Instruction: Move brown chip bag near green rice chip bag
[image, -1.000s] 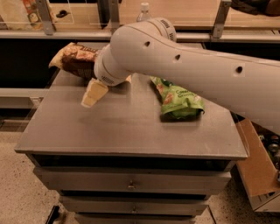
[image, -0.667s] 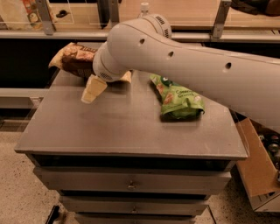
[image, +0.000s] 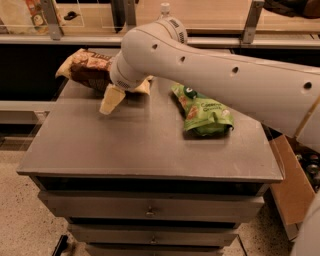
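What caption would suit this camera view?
Gripper beside the brown chip bag on the cabinet top; the green chip bag lies apart.

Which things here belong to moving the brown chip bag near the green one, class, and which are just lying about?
Job: brown chip bag, back left; green rice chip bag, right; tool, beside the brown bag.
Lying about: bottle at the back; cardboard box on the floor.
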